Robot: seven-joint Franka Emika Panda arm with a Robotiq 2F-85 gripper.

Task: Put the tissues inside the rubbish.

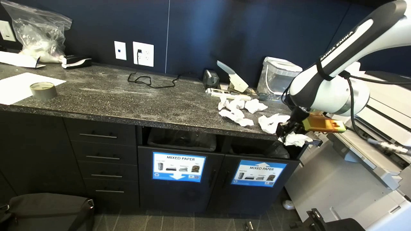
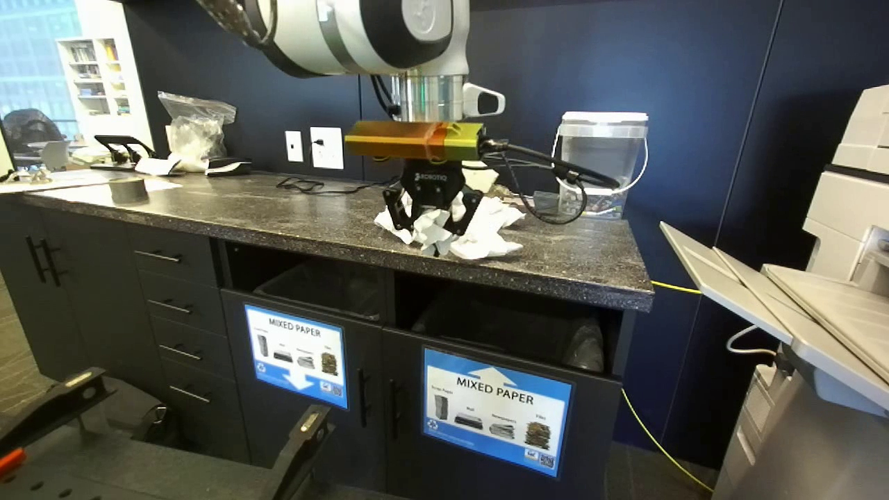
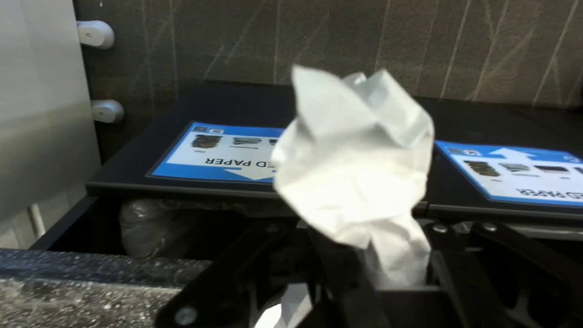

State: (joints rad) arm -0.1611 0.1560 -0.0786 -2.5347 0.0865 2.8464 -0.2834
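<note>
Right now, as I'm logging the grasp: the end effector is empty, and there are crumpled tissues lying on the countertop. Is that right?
Not quite: the end effector isn't empty. The wrist view shows it gripping a crumpled white tissue. The rest holds: crumpled tissues are lying on the countertop.

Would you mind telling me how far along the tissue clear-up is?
Done: no binning I can confirm, as the bins look dark inside. In hand: one crumpled tissue, held in the gripper. Left: releasing it into a bin, then moving the other tissues lying on the counter.
</note>
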